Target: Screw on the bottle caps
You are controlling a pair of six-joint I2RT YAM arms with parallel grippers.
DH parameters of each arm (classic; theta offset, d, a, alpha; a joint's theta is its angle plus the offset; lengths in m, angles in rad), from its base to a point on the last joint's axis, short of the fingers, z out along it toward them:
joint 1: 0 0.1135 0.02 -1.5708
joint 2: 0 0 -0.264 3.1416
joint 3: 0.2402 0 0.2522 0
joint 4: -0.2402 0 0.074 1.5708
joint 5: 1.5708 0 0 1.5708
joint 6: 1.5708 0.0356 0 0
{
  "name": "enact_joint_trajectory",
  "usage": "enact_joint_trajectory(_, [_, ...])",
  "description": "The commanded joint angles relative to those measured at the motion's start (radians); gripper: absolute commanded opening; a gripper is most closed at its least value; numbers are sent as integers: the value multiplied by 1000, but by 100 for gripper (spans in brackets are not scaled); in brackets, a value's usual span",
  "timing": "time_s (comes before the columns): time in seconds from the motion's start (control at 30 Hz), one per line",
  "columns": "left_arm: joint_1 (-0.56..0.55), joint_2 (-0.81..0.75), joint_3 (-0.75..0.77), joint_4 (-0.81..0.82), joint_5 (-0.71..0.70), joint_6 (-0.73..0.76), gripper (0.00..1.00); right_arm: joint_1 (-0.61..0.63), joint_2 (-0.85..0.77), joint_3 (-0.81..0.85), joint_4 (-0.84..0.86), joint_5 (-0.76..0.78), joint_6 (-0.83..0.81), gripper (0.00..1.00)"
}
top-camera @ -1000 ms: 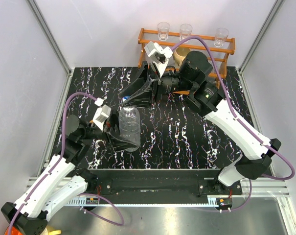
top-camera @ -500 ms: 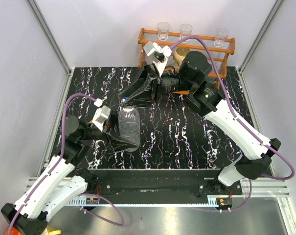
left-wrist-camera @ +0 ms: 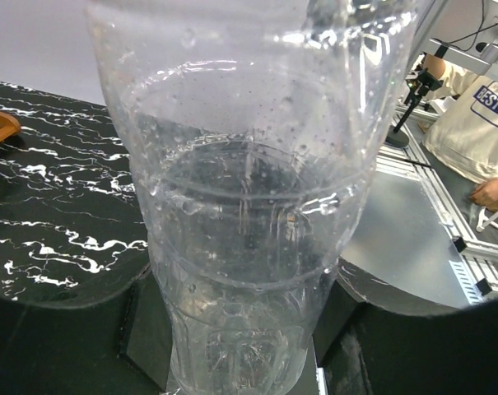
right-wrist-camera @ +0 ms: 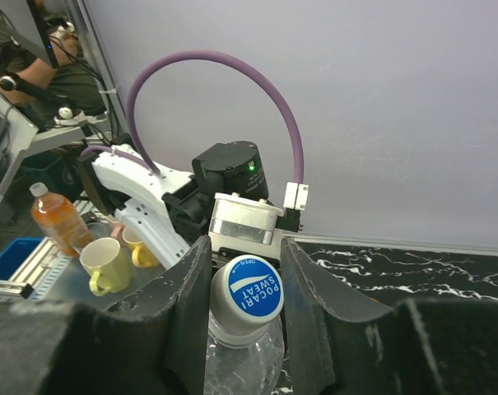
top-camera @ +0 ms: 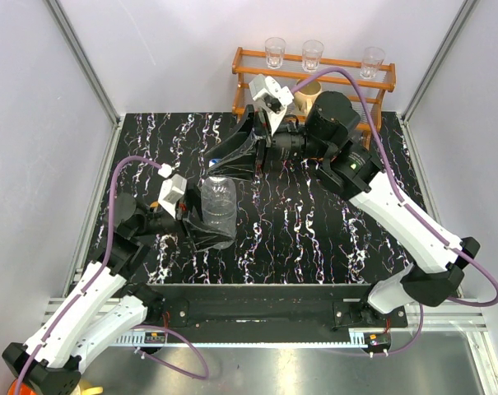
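A clear ribbed bottle [top-camera: 217,210] is held tilted above the black marble table [top-camera: 314,222], its neck pointing to the far side. My left gripper [top-camera: 201,229] is shut on the bottle's lower body; in the left wrist view the bottle [left-wrist-camera: 249,214] fills the space between the black fingers [left-wrist-camera: 146,329]. My right gripper [top-camera: 225,163] is shut on the blue cap [right-wrist-camera: 246,295], which has a white mark and sits on the bottle's neck. The fingers [right-wrist-camera: 191,304] stand on either side of the cap. No orange cap is in view.
A wooden rack [top-camera: 314,70] with three clear glasses stands at the table's far edge, with a tan mug [top-camera: 308,92] under it. Metal frame posts and grey walls enclose the table. Off the table the right wrist view shows yellow mugs [right-wrist-camera: 100,263] and an orange drink bottle [right-wrist-camera: 55,218].
My right gripper has closed further on the cap and its wrist has turned a little. The bottle and left gripper have shifted slightly toward the far side.
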Motion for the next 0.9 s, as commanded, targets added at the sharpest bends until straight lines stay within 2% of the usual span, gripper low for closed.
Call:
enact_joint_trajectory(0.0, [24,5,12,36,-135,-6,49,32,-41,19,-84,-14,-98,38])
enact_joint_trajectory(0.33, [32,5,12,39,-153,5,49,53,-38,32,-119,-17,-125,52])
enact_joint_trajectory(0.87, [53,-1,37,54,-156,5,48,76,-72,26,-121,-29,-138,60])
